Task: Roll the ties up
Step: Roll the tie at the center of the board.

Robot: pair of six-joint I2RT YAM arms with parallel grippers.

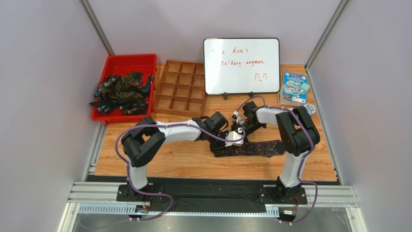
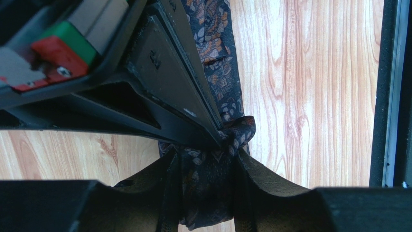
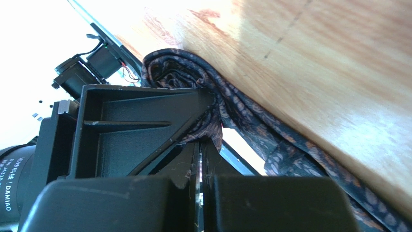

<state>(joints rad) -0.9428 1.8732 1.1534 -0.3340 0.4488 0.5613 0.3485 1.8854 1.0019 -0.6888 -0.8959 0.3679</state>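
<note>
One dark paisley tie [image 1: 256,148] lies flat on the wooden table, running left to right in front of the right arm. Its left end is wound into a small roll [image 2: 208,183]. My left gripper [image 1: 228,139] [image 2: 208,193] is partly open around that roll, one finger on each side. My right gripper [image 1: 240,129] [image 3: 200,145] comes in from behind with its jaws shut on a bunched fold of the same tie [image 2: 234,133] at the top of the roll. The unrolled length [image 3: 290,150] trails away over the table. More ties [image 1: 121,92] are heaped in a red bin [image 1: 126,60].
A wooden compartment tray [image 1: 180,89] stands beside the red bin. A whiteboard [image 1: 242,65] leans at the back, with a blue packet [image 1: 294,88] and a small round object [image 1: 309,108] to its right. A black strip [image 2: 387,92] borders the table's near edge.
</note>
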